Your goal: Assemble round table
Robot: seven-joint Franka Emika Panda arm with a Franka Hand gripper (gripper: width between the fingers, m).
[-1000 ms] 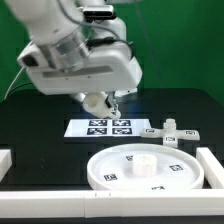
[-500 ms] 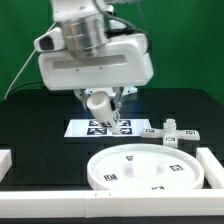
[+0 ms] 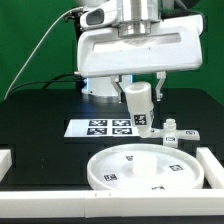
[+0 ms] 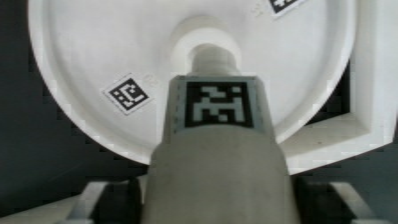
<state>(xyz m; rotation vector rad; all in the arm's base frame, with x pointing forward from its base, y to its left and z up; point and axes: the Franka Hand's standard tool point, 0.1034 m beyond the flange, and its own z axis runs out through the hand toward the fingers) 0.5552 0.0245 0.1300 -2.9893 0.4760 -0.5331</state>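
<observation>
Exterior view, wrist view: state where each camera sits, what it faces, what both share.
Exterior view: off the arm, looking down across the disc at the arm and jaws.
Wrist view: on the wrist, looking along the held leg onto the disc; jaws' edges show.
Shared: leg, disc.

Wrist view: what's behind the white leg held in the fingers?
The rimmed disc, with its raised centre hub and a tag. The leg covers the strip of disc behind it.
</observation>
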